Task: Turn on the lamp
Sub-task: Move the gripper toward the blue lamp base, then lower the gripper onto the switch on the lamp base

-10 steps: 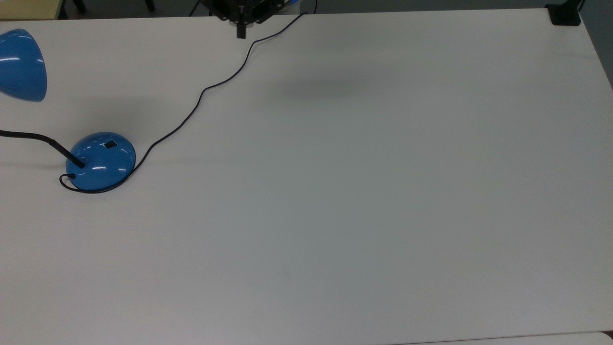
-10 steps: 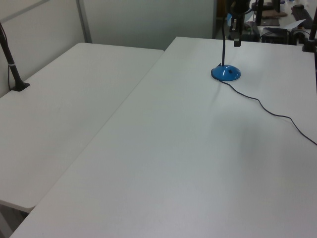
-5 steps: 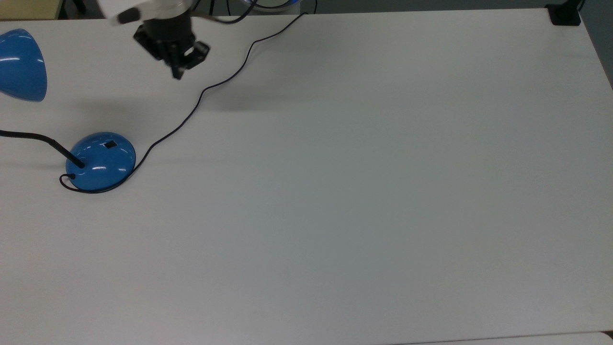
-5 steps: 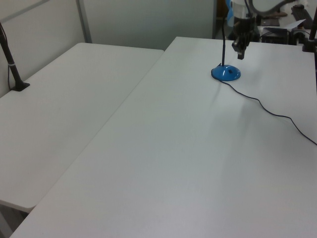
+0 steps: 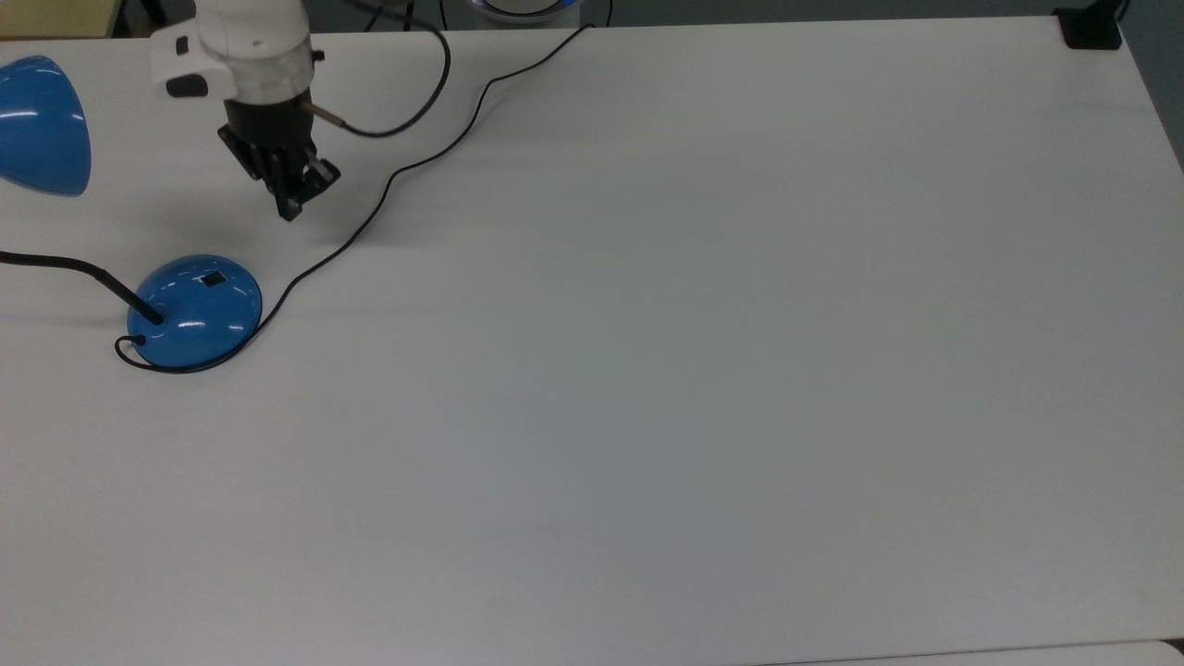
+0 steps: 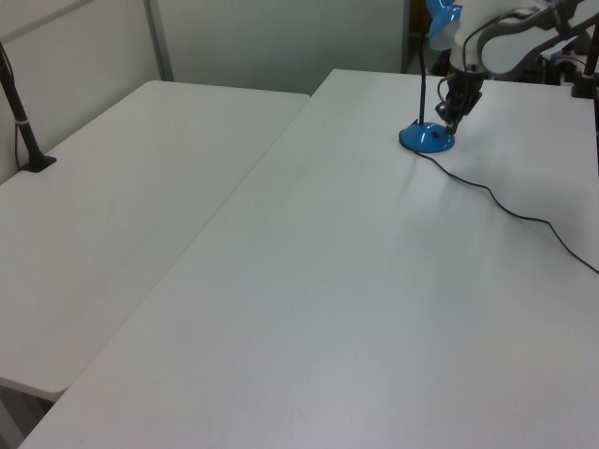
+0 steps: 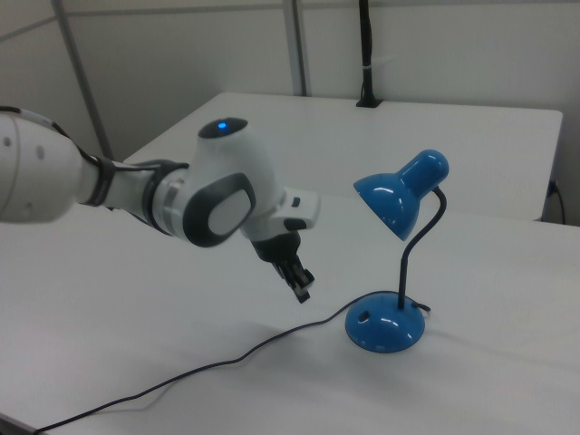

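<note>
The table point(image 5: 703, 370) is wide and white, and nearly bare. The arm point(image 7: 136, 195) has swung in from the far edge during the last second and now reaches over the table toward the lamp point(image 5: 194, 310). The lamp stands near the top view's left edge; its round blue base sits flat on the table, its black neck point(image 7: 419, 245) bends up, and its blue shade point(image 7: 399, 195) hangs above and to one side. The shade looks dark, so I judge the lamp is not yet on. The cord point(image 5: 370, 213) runs from the base across the table to the far edge. The gripper point(image 5: 294, 205) points down, with its fingers together, near the base but apart from it, in the air. The small black switch point(image 5: 214, 278) on the dome faces up and is untouched. The approach is almost done; what remains, I think, is a short move over the switch and a press down.
</note>
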`<state>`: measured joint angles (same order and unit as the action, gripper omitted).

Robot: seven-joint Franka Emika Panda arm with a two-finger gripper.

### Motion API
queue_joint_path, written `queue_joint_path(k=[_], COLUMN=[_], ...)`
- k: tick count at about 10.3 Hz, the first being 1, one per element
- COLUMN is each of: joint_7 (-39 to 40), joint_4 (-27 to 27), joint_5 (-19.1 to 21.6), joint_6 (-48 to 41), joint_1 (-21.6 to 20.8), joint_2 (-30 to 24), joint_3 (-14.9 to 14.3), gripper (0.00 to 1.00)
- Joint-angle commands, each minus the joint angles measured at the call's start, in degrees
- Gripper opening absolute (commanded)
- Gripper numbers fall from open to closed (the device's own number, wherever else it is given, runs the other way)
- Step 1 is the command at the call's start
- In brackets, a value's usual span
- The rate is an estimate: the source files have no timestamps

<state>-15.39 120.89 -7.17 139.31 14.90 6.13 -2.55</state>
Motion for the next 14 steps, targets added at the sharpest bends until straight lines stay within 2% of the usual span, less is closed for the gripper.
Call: queue_joint_path(k=[1,4,7,10,14], joint_7=[-3.9,-3.9,-3.9,-3.9,-3.9], joint_4=[0.1,-0.9,-4.6,-8.3,-9.0], joint_5=[0.7,0.5,0.3,0.2,0.0], joint_6=[9.9,14.8,15.3,15.3,17.2], joint_1=[1.5,3.7,5.8,6.8,6.9], joint_2=[4.2,6.6,9.5,12.7,14.2], joint_3=[0.2,0.2,0.2,0.2,0.2], gripper=[0.00,0.00,0.00,0.00,0.00])
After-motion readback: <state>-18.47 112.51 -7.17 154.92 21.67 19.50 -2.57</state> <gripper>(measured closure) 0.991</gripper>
